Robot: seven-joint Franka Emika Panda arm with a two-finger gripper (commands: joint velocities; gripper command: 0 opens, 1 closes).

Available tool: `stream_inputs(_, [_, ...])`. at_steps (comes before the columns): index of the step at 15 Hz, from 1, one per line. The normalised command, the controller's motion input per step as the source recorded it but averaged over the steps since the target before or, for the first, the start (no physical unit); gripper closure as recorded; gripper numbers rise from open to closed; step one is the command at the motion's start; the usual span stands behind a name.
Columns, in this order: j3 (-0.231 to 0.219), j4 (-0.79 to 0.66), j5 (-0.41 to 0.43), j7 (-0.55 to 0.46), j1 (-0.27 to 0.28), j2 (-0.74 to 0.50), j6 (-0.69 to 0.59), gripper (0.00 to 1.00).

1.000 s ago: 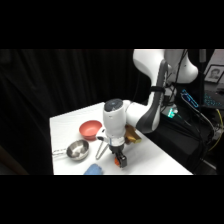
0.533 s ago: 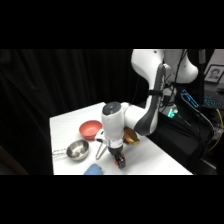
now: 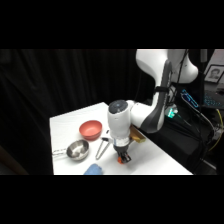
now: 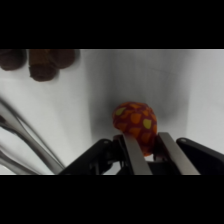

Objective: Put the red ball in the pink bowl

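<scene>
One white robot arm over one white bench (image 3: 155, 160), its single black two-finger gripper (image 3: 122, 157) lowered close to the bench surface near the front edge. One small orange-red ball with yellow speckles (image 4: 135, 122), matte and slightly egg-shaped, sitting between the two grey fingers (image 4: 134, 154) of the gripper (image 4: 148, 152) in the wrist view, its lower part framed by both fingers; fingers spread about the ball's width, one on either side, though actual contact with the ball cannot be told. In the side view only a small red spot (image 3: 120, 160) visible at the gripper's tips, just above or on the bench. One round shallow salmon-pink plastic bowl (image 3: 90, 129) up and to the left of the gripper in the side view, well apart from it, with nothing visible inside. One shiny silver metal bowl (image 3: 77, 149) further left, near the pink bowl but not touching it. One pair of metal tongs (image 3: 103, 147) lying between the steel bowl and the gripper, also seen as pale curved bars (image 4: 27, 145) at the wrist view's left edge. One brown lumpy figure (image 3: 136, 136) just behind the gripper beside the arm, and dark brown (image 4: 42, 62) at the wrist view's upper left. One blue object (image 3: 93, 170) at the bench's front edge, left of the gripper.
</scene>
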Motion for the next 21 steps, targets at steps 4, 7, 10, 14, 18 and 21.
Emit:
stream_inputs(4, [-0.003, -0.23, 0.068, -0.02, 0.058, -0.31, -0.14, 0.98])
stream_inputs(7, [-0.003, -0.22, 0.051, -0.02, 0.024, -0.39, -0.21, 0.98])
stream_inputs(10, [0.0, -0.19, 0.039, -0.03, -0.015, -0.45, -0.25, 0.98])
stream_inputs(14, [0.006, -0.14, 0.013, -0.04, -0.053, -0.45, -0.29, 0.98])
stream_inputs(18, [0.011, -0.08, -0.019, -0.04, -0.086, -0.39, -0.29, 0.98])
stream_inputs(21, [0.0, -0.01, -0.016, -0.11, -0.129, -0.29, -0.21, 0.98])
